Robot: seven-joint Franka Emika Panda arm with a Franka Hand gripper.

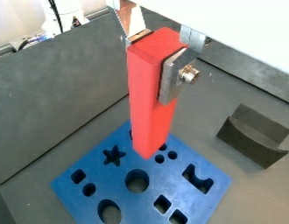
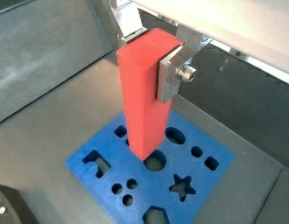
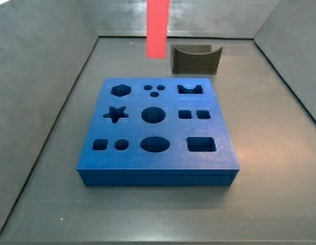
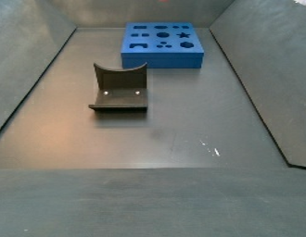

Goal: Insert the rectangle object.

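My gripper [image 1: 157, 57] is shut on the top end of the rectangle object [image 1: 150, 105], a long red-orange bar that hangs upright. A silver finger [image 1: 174, 80] presses each side of it. It shows the same way in the other wrist view, gripper [image 2: 153, 54] on bar [image 2: 144, 105]. The blue block [image 1: 168, 182] with several shaped holes lies below, also seen in a wrist view [image 2: 182, 166]. The bar's lower end is above the block and apart from it. In a side view only the bar [image 3: 158, 29] shows above the block [image 3: 161, 172]; the gripper is cut off there.
A dark grey curved block [image 1: 255, 133] stands on the floor beside the blue block, also in both side views [image 3: 195, 59] [image 4: 120, 88]. Grey walls enclose the floor. In a side view the blue block [image 4: 164, 61] sits at the far end.
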